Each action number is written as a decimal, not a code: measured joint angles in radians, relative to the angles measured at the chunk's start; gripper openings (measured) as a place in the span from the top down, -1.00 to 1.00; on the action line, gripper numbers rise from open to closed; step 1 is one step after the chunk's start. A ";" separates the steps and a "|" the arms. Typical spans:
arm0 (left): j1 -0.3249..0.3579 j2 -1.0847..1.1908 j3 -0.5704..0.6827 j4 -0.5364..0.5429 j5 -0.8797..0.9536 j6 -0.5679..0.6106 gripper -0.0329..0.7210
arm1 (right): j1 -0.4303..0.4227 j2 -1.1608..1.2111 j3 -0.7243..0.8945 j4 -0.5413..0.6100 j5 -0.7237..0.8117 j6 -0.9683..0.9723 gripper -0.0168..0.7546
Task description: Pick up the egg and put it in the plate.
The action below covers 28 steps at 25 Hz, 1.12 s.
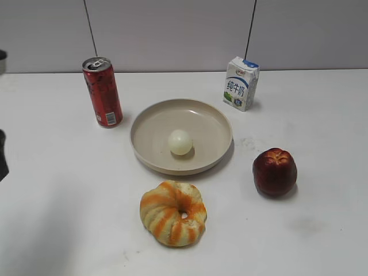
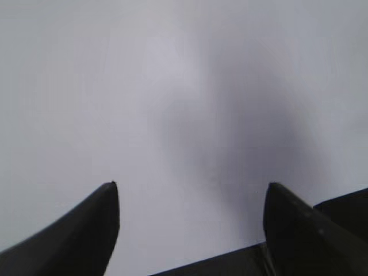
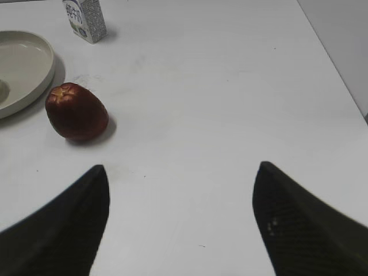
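The pale whitish egg (image 1: 180, 142) lies inside the large round beige plate (image 1: 149, 123) at the middle of the white table. Part of the plate also shows at the left edge of the right wrist view (image 3: 34, 75). My left gripper (image 2: 191, 190) is open and empty over bare table; only a dark bit of that arm shows at the far left edge of the exterior view. My right gripper (image 3: 181, 172) is open and empty over bare table, to the right of the plate. It does not show in the exterior view.
A red can (image 1: 102, 92) stands left of the plate. A small milk carton (image 1: 241, 83) stands behind it on the right, also in the right wrist view (image 3: 84, 19). A dark red apple (image 1: 275, 171) (image 3: 76, 111) sits right of the plate. An orange-striped ring bread (image 1: 173, 213) lies in front.
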 joint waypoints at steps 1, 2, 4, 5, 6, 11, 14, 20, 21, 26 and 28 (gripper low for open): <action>0.015 -0.049 0.034 -0.007 -0.010 0.000 -0.66 | 0.000 0.000 0.000 0.000 0.000 0.000 -0.56; 0.030 -0.098 0.071 -0.010 -0.015 0.000 -0.66 | 0.000 0.000 0.000 0.000 0.000 0.000 -0.56; 0.053 -0.194 0.128 -0.012 -0.019 0.000 -0.66 | 0.000 0.000 0.000 0.000 0.000 0.000 -0.56; 0.059 -0.250 0.155 -0.014 -0.021 0.000 -0.66 | 0.000 0.000 0.000 0.000 0.000 0.000 -0.56; 0.063 -0.310 0.178 -0.014 -0.020 0.000 -0.66 | 0.000 0.000 0.000 0.000 0.000 0.000 -0.56; 0.066 -0.603 0.251 -0.016 0.013 -0.008 -0.66 | 0.000 0.000 0.000 0.000 0.000 0.000 -0.56; 0.067 -0.795 0.282 -0.016 0.049 -0.012 -0.66 | 0.000 0.000 0.000 0.000 0.000 0.000 -0.56; 0.067 -1.113 0.333 -0.016 0.082 -0.014 -0.65 | 0.000 0.000 0.000 0.000 0.000 0.000 -0.56; 0.068 -1.159 0.343 -0.016 0.083 -0.014 -0.65 | 0.000 0.000 0.000 0.000 0.000 0.000 -0.56; 0.068 -1.301 0.398 -0.016 0.088 -0.014 -0.65 | 0.000 0.000 0.000 0.000 0.000 0.000 -0.56; 0.068 -1.315 0.414 -0.016 0.093 -0.014 -0.65 | 0.000 0.000 0.000 0.000 0.000 0.000 -0.56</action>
